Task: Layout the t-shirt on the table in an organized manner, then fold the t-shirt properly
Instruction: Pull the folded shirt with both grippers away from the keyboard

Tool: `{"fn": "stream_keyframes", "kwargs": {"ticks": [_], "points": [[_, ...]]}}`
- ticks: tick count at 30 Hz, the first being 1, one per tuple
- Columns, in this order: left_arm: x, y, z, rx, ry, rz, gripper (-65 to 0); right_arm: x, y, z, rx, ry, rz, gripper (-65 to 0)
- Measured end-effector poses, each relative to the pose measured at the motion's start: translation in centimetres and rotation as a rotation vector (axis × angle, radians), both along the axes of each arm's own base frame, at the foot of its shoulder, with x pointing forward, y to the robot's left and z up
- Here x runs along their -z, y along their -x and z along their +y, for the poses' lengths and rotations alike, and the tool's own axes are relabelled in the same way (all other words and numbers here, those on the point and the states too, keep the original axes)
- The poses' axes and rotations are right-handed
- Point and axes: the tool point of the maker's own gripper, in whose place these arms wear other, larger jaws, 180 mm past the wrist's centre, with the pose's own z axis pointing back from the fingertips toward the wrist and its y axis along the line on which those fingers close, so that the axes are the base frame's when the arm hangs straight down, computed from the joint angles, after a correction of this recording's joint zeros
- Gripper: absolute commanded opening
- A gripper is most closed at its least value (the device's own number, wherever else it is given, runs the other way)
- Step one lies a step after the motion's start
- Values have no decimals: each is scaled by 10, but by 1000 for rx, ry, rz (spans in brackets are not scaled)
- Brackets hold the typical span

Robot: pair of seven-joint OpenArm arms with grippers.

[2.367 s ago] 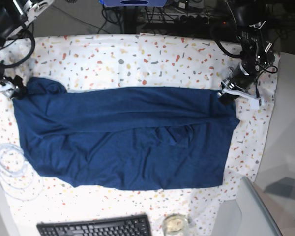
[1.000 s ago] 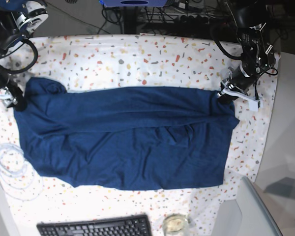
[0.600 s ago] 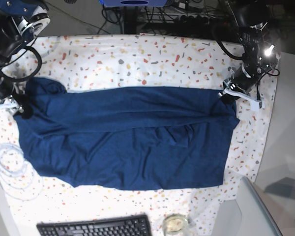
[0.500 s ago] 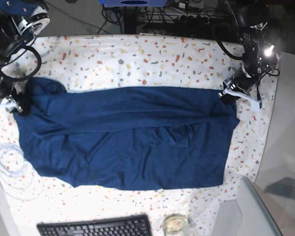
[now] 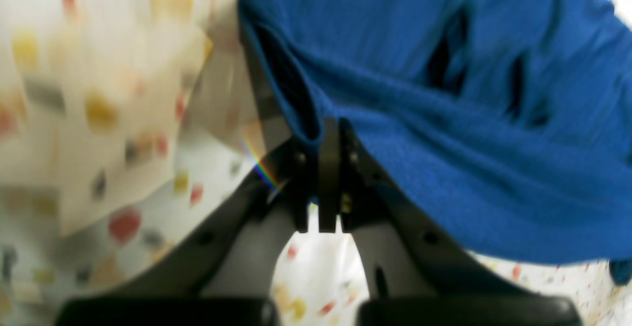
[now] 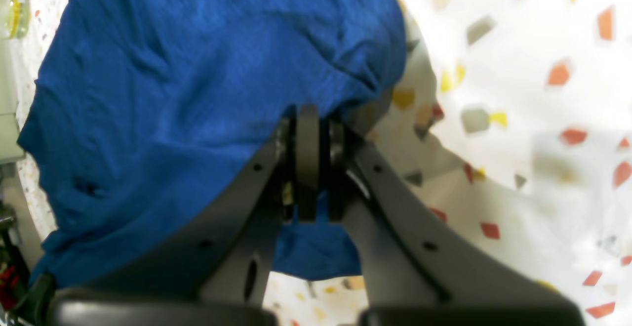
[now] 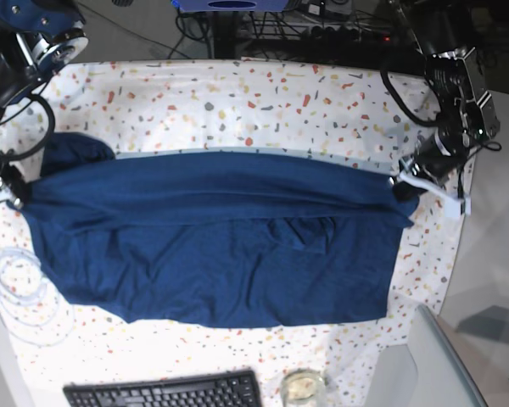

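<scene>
The dark navy t-shirt (image 7: 212,246) lies spread wide across the speckled table (image 7: 237,102), with wrinkles near its middle. My left gripper (image 7: 403,186) is at the shirt's right upper corner. In the left wrist view this gripper (image 5: 328,133) is shut on a fold of the shirt (image 5: 444,94). My right gripper (image 7: 13,193) is at the shirt's left upper corner. In the right wrist view it (image 6: 308,118) is shut on the shirt's edge (image 6: 197,94). The upper edge runs taut and straight between both grippers, slightly lifted, with a shadow behind it.
A black keyboard (image 7: 161,392) and a glass jar (image 7: 303,386) sit at the front edge. A coiled white cable (image 7: 21,292) lies at front left. A plain grey surface (image 7: 492,254) borders the right side. Cables and gear crowd the back (image 7: 322,25).
Both grippers have moved toward the front and outward and now hold the shirt's corners. The upper edge is now stretched into a straight, taut line.
</scene>
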Motion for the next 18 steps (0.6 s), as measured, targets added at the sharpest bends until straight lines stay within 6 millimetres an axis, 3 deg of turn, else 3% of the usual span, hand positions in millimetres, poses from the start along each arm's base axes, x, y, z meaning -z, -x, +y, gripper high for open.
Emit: {"fn": "stream_keyframes", "kwargs": {"ticks": [4, 9, 14, 18], "points": [[-12, -9, 1, -8, -12, 12, -650, -19, -7, 3, -10, 13, -3, -644], [-24, -1, 3, 4, -49, -13, -650, -37, 6, 4, -37, 63, 29, -644], [-22, 15, 3, 13, -68, 9, -650, -39, 18, 1, -41, 92, 52, -644], [-24, 18, 18, -37, -70, -1, -650, -34, 23, 2, -27, 77, 66, -644]]}}
